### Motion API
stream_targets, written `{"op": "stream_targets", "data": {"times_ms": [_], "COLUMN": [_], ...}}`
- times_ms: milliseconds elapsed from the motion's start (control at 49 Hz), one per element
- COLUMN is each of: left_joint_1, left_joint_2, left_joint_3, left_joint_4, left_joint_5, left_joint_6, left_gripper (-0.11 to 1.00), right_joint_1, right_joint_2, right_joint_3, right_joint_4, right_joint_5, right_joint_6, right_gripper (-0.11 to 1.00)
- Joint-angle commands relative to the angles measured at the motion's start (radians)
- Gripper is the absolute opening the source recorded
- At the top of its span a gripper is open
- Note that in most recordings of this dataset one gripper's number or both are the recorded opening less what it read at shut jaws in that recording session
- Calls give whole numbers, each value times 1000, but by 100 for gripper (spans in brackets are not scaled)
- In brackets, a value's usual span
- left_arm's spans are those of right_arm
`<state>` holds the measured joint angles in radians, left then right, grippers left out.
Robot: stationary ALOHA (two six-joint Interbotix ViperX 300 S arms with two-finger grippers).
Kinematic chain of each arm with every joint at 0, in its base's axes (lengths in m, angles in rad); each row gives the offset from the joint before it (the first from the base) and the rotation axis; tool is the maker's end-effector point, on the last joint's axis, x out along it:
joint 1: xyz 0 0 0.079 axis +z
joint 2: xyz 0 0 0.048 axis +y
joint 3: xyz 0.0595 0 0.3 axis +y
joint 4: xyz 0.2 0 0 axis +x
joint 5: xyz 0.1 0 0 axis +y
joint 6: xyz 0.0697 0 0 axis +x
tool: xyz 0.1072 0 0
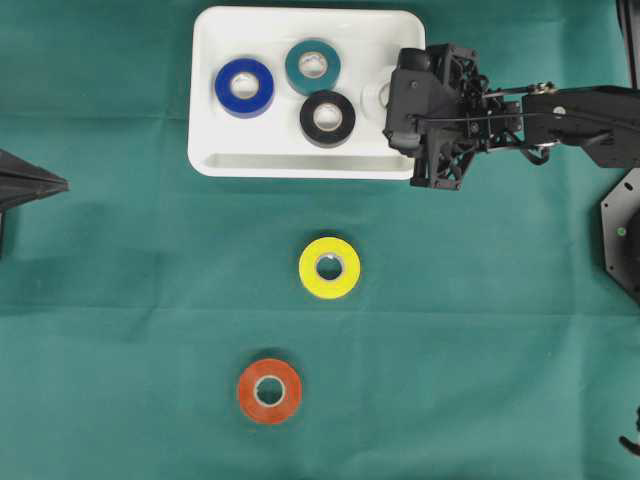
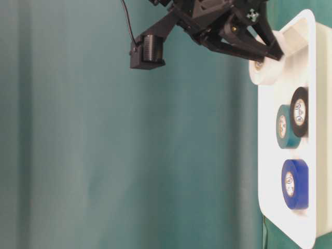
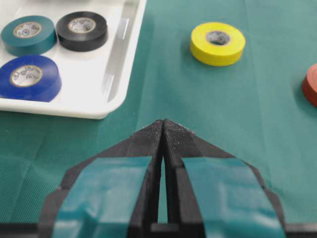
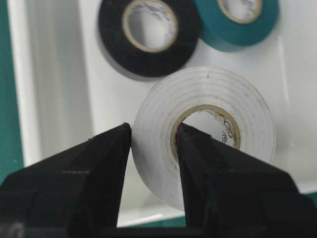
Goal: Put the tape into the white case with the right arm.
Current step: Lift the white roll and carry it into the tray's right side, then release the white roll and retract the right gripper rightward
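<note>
Delivery is in hand: right arm's fingers [image 4: 174, 148], clamped through the white tape [image 4: 205, 131] wall, hold it over the white case [image 1: 300, 160], so lowering and release seem next.

The right gripper [image 1: 400, 100] hides most of the white tape roll [image 1: 375, 97] overhead; at three o'clock in the left wrist view, the orange roll [image 3: 310, 84] is cut off.
</note>
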<state>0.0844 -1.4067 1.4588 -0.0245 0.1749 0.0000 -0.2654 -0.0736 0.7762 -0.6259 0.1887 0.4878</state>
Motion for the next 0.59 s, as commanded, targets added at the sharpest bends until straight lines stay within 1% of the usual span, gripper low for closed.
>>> {"op": "stream_targets", "data": {"times_ms": [0,123,184,265,347,429,449,511,572], "left_joint_1": [3,3,3,3,3,3,3,3,3], "left_joint_2": [8,8,6,6,6,8,8,8,8], "left_joint_3": [-12,-12,-12,-12,-12,-12,-12,-12,-12], "left_joint_4": [0,0,0,0,0,0,-2,0,0], "left_joint_5": [-11,-11,-11,-11,-9,-9,-11,-11,-11], "left_joint_6": [0,2,2,0,2,2,2,2,2], "left_gripper": [1,1,1,1,1,1,1,1,1], "right_joint_1": [-2,-2,-2,-2,-2,-2,-2,-2,-2], "right_joint_2": [-11,-11,-11,-11,-11,-12,-14,-23,-40], "right_joint_3": [-12,-9,-6,-3,2,8,9,20,40], "right_joint_4": [-2,-5,-5,-5,-5,-5,-5,-3,-3], "right_joint_5": [-26,-25,-25,-25,-25,-25,-25,-25,-23], "right_joint_6": [0,-8,-8,-8,-8,-6,-5,-2,2], "right_gripper": [1,2,9,28,54,77,79,75,75]}}
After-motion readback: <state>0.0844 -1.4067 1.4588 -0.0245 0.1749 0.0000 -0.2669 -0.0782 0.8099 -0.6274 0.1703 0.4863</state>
